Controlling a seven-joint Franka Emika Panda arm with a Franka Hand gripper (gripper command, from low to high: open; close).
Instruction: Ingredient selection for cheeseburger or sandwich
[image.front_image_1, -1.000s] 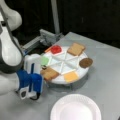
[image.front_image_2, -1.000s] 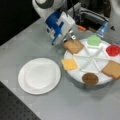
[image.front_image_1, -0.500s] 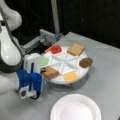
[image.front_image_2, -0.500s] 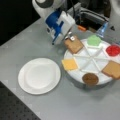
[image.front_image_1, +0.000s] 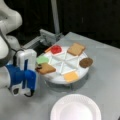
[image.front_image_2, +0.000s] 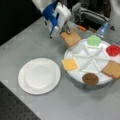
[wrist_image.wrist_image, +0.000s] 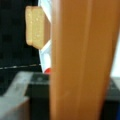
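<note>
Tool (image.front_image_1: 38, 68) is gripping a toast (image.front_image_1: 46, 68) at the tray (image.front_image_1: 58, 78) edge, jaws shut on it. Toast is lying roughly flat w/ its length pointing toward tray centre, filling the wrist view edge-on.

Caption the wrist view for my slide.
Gripper shut on a toast square filling the frame; second toast square behind.

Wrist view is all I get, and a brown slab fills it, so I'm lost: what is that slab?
Observer: A toast square, at the rim of the divided tray, where the gripper meets its edge.
Operator: Anything on the plate?
Observer: No, the white paper plate holds no food.
Operator: The other ingredients?
Observer: The green leaf, red disc, cheese square, patty and second toast square each lie in their own compartment.
</note>
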